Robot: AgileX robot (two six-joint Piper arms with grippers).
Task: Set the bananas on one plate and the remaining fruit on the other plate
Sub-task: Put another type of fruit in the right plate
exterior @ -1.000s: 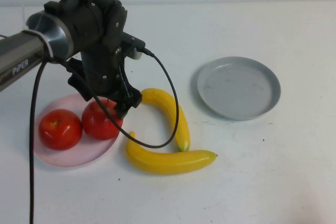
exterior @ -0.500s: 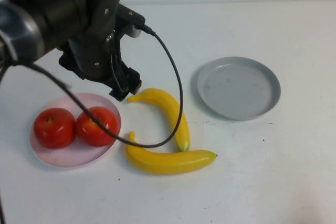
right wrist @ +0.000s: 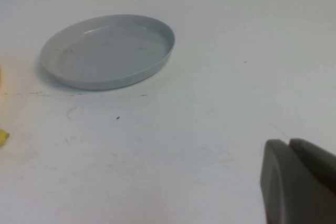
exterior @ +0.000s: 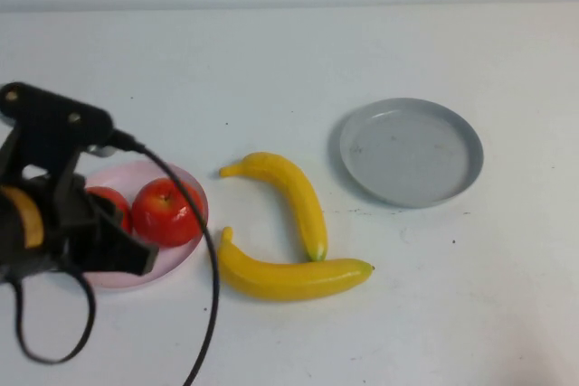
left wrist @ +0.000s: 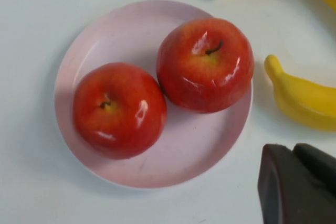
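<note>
We are looking down at a white table [exterior: 298, 51] that is carrying everything. Our left arm [exterior: 54, 205] is hanging over its left side, at about nine o'clock from the table's middle, covering part of the pink plate. The grey plate [exterior: 412, 151] is sitting at about two o'clock from the middle, with nothing on it. The pale pink plate [left wrist: 105, 35] is lying at nine o'clock and is holding both red apples, one [left wrist: 119, 109] touching the other [left wrist: 205, 64].

The two bananas are lying on the bare table between the plates. One banana [exterior: 285, 187] is curving down from the centre; the second banana [exterior: 289, 276] is lying across at six o'clock, just under the first one's tip.

The left gripper [left wrist: 299, 182] is hovering above the table beside the pink plate, its claw pinched closed and holding nothing. The right gripper [right wrist: 299, 179] is waiting well away from the grey plate, its claw also closed and empty.
</note>
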